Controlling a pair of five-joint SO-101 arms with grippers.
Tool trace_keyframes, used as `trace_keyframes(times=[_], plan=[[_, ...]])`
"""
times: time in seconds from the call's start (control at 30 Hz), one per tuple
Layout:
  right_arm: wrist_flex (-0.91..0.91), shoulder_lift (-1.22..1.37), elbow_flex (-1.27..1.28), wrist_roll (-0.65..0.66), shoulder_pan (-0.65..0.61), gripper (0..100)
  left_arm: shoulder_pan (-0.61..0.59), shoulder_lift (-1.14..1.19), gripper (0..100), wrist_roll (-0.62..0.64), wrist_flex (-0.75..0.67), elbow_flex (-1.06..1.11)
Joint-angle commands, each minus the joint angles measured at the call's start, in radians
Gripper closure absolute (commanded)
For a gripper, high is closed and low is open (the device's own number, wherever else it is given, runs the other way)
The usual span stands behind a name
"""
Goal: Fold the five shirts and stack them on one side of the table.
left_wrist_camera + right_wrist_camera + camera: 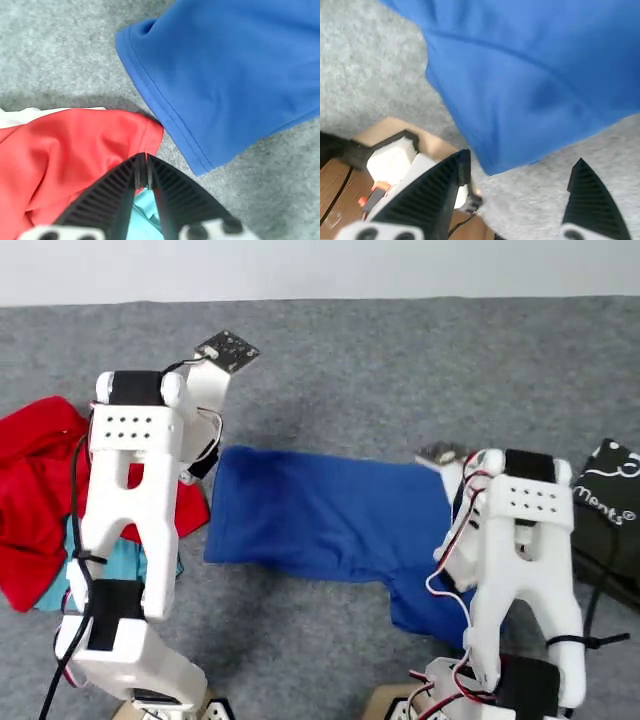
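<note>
A blue shirt [320, 510] lies spread flat across the middle of the grey table [360, 370]. Its hem corner [200, 165] lies close to my left gripper [142, 167], which is shut with nothing between its fingers and hangs over the edge of a crumpled red shirt [75, 150]. The red shirt [40, 480] is bunched at the table's left on top of a teal shirt [125, 565]. My right gripper [520, 172] stands open just above the near right part of the blue shirt [530, 75]. A black shirt [612, 510] lies at the far right.
A thin strip of white cloth [30, 114] peeks out beside the red shirt. The right arm's base [395, 160] and a brown wooden edge [335, 190] lie close behind the right gripper. Bare grey surface stretches along the back of the table.
</note>
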Motion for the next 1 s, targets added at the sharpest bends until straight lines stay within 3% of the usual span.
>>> trace_keyframes(times=[0.0, 0.37, 0.53, 0.73, 0.97], plan=[[0.012, -0.039, 0.044, -0.012, 0.022, 68.2, -0.014, -0.057, 99, 0.008, 0.029, -0.004], [-0.035, -0.030, 0.126, 0.006, 0.269, 68.2, -0.035, -0.055, 99, 0.011, 0.028, 0.110], [-0.071, -0.028, 0.157, 0.025, 0.269, 68.2, -0.035, -0.055, 99, 0.012, 0.028, 0.157], [-0.248, -0.028, 0.298, 0.025, 0.266, 68.2, -0.035, -0.055, 99, 0.014, 0.028, 0.177], [-0.398, -0.027, 0.413, 0.017, 0.153, 71.2, -0.035, -0.055, 99, 0.014, 0.028, 0.177]])
